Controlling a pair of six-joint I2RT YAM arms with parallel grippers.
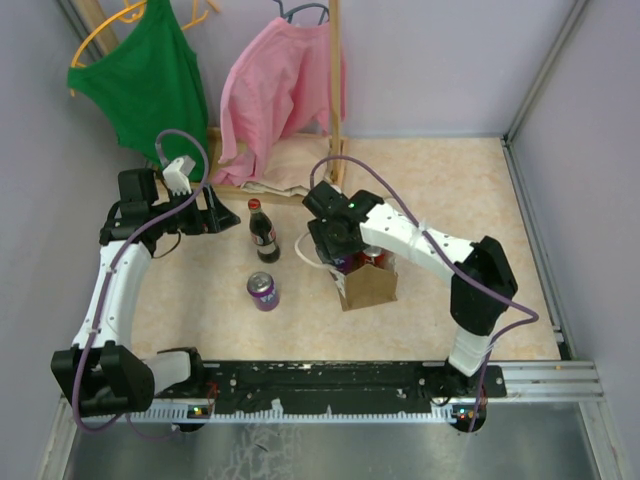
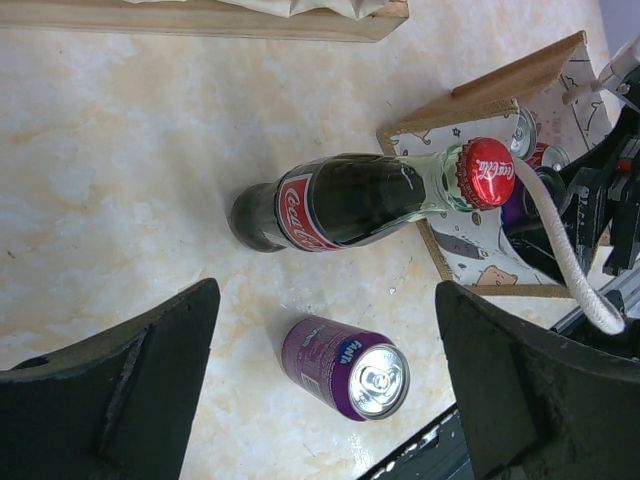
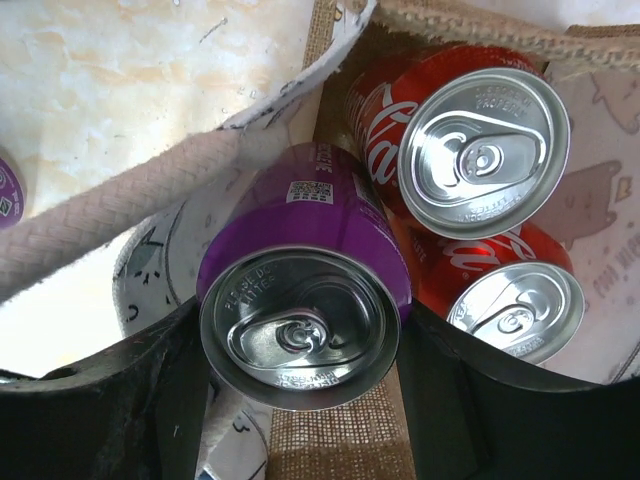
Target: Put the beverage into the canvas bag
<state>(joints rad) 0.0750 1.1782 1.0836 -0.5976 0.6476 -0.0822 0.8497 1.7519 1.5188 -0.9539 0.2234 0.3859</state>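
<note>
Clamping a purple soda can point(image 3: 320, 215) by its sides with jaws half spread, the right gripper point(image 3: 295, 400) holds it upright at the mouth of the canvas bag point(image 3: 330, 440), beside two red Coca-Cola cans point(image 3: 485, 150). We judge this keeps it level for lowering into the free corner. Farther out, a purple Fanta can point(image 2: 345, 365) and a Coca-Cola bottle point(image 2: 350, 200) stand on the table point(image 2: 120, 150). The left gripper point(image 2: 325, 295) hangs to the left of them, wide open and empty, which we read as waiting.
</note>
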